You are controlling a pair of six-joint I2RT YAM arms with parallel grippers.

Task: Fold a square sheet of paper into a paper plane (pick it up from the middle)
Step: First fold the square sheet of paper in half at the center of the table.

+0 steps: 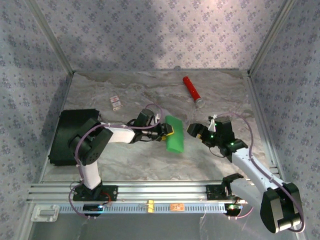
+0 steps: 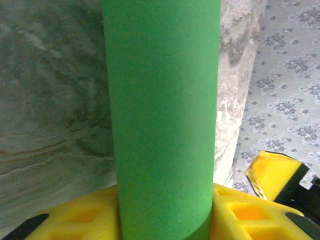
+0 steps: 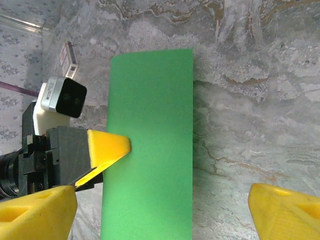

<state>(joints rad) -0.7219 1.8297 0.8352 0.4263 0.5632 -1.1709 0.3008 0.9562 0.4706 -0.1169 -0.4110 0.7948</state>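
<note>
While the left hand (image 1: pixel 169 131) pinches the square sheet of paper (image 1: pixel 176 143) (right hand (image 1: pixel 199 129) spread), its long axis runs near-to-far.

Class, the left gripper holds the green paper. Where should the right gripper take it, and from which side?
The free long edge, mid-length, coming from the right arm's side: the left gripper pinches the green paper by the opposite edge, and the open right gripper faces the free one.

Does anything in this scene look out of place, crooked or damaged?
Nothing looks damaged. The paper is a neat narrow strip without tears, held by the left pincer. The right pincer stands open beside it. A red cylinder lies slanted at the back, away from the paper.
</note>
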